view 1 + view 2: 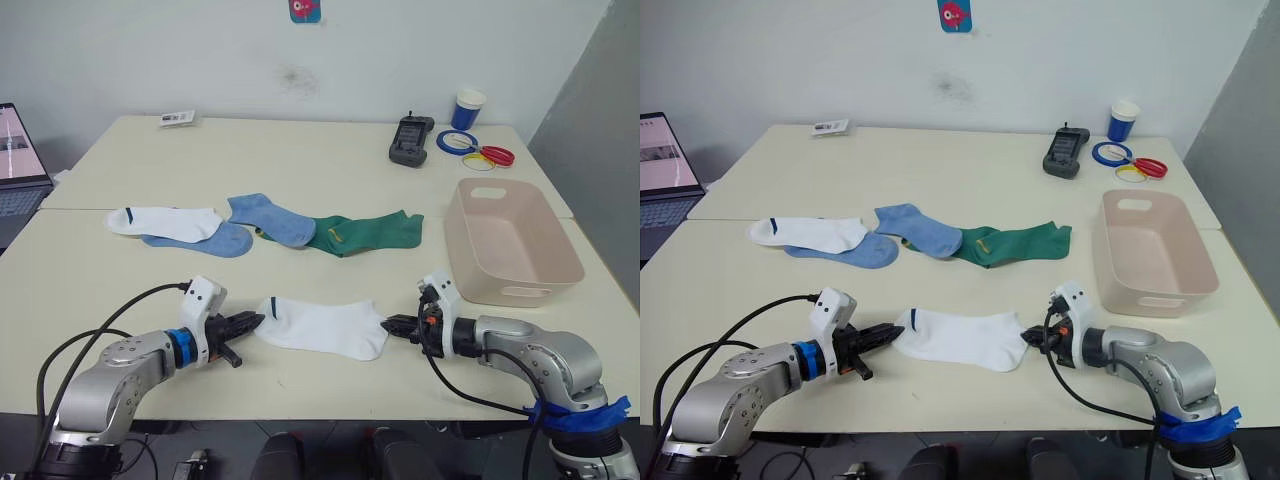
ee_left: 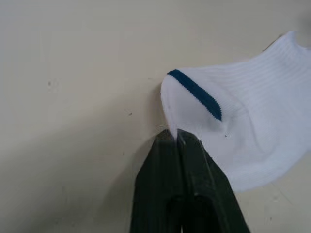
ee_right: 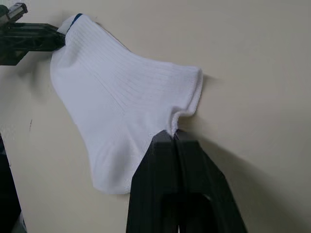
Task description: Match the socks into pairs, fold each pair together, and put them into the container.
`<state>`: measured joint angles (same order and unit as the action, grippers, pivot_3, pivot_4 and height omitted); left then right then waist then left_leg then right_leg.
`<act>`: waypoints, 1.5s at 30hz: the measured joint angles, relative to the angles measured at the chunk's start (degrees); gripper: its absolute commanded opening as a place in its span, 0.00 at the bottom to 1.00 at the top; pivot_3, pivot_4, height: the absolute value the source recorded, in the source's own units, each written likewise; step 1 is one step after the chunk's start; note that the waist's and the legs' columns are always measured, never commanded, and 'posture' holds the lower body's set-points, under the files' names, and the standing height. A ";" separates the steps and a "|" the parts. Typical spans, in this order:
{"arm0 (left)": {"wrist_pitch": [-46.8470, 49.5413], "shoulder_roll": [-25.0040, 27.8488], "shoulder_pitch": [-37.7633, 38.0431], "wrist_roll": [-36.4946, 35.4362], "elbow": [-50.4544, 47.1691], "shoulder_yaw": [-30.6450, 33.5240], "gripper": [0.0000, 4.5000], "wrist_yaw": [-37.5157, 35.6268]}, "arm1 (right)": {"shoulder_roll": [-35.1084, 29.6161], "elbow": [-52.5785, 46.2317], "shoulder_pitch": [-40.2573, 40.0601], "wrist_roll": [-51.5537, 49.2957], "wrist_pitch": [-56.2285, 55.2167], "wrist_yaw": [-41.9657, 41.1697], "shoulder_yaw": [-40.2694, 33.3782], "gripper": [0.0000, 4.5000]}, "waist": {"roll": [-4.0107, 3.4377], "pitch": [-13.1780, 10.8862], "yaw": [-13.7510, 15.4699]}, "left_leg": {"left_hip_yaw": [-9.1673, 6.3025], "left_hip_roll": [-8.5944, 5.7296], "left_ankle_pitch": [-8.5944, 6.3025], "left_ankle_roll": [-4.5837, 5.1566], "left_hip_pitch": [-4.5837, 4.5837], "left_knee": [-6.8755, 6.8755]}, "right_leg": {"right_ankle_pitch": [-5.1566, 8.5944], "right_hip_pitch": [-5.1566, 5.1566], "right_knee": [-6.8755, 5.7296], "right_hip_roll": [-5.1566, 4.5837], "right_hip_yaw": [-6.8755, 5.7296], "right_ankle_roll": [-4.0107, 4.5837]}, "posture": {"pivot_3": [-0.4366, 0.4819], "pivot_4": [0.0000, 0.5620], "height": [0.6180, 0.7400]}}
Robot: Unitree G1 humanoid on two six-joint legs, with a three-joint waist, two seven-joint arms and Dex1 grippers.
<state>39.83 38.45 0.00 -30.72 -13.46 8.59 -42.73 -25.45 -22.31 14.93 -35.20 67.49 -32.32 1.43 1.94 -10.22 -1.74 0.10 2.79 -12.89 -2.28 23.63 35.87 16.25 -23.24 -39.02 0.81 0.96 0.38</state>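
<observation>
Stretching white sock [image 1: 322, 327] between left tool [image 1: 252, 323], right tool [image 1: 393, 324]

Even, bright indoor light; soft shadows beneath the arms; slightly soft wrist views

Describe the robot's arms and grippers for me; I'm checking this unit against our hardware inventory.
Both arms are rounded silver-grey metal with black cables looping off them. The left gripper has a white block, a blue ring behind it and black fingers. The right gripper has a white block and black fingers; blue tape wraps that arm.
</observation>
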 measured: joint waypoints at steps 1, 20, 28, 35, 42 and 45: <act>0.14 -0.14 0.56 -0.25 -0.53 0.26 0.00 0.37 | -0.01 0.06 0.01 0.00 -0.20 -0.09 0.00 0.01 | 0.00 0.00 -0.01 | 0.00 0.00 0.00 0.00 0.00 0.00 | 0.00 0.00 -0.01 0.00 -0.01 0.00 | 0.48 0.27 1.00; 4.68 -1.95 8.68 -3.94 -9.66 4.52 0.00 6.82 | -3.73 2.33 1.80 -2.07 -0.35 -2.71 1.32 0.01 | 0.01 0.00 0.06 | -0.01 -0.03 0.00 0.00 0.00 0.08 | -0.01 0.02 -0.03 0.01 -0.02 -0.01 | 0.48 0.27 1.00; 4.80 -2.76 10.98 -4.60 -13.25 1.89 0.00 6.13 | -6.23 0.85 -0.29 -4.33 1.94 -2.67 -1.24 0.01 | 0.02 0.01 0.08 | -0.02 -0.06 0.00 0.00 0.02 0.10 | -0.03 0.03 -0.04 0.02 -0.02 -0.03 | 0.48 0.27 1.00; 4.52 -2.82 9.40 -3.78 -12.76 0.77 0.04 7.20 | -7.62 0.87 -0.79 -4.30 1.70 -2.69 -1.20 0.10 | 0.01 0.02 0.09 | 0.00 -0.08 0.00 0.00 0.02 0.13 | -0.04 0.03 -0.06 0.04 -0.01 -0.04 | 0.48 0.27 1.00; 3.21 -2.51 10.54 -4.18 -12.93 1.21 0.47 5.85 | -9.16 0.90 -1.36 -3.01 -1.70 -2.67 -1.17 0.61 | 0.00 0.02 0.04 | 0.00 -0.08 0.00 0.00 -0.02 0.13 | -0.05 0.03 -0.08 0.06 -0.01 -0.04 | 0.48 0.27 1.00; 3.13 -0.58 10.43 -4.39 -11.13 4.76 0.47 5.36 | -12.25 1.07 -0.44 -1.80 -4.93 -5.43 -0.78 0.61 | 0.00 0.02 -0.11 | 0.01 -0.10 0.00 0.01 -0.05 0.13 | -0.07 0.02 -0.09 0.15 -0.02 0.00 | 0.48 0.27 1.00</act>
<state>42.96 37.87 10.44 -35.11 -24.59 13.35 -37.37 -37.71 -21.24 14.49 -37.00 62.56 -37.75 0.65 1.94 -10.20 -1.86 0.11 2.70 -12.89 -2.28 23.58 36.01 16.18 -23.22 -39.10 0.96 0.93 0.38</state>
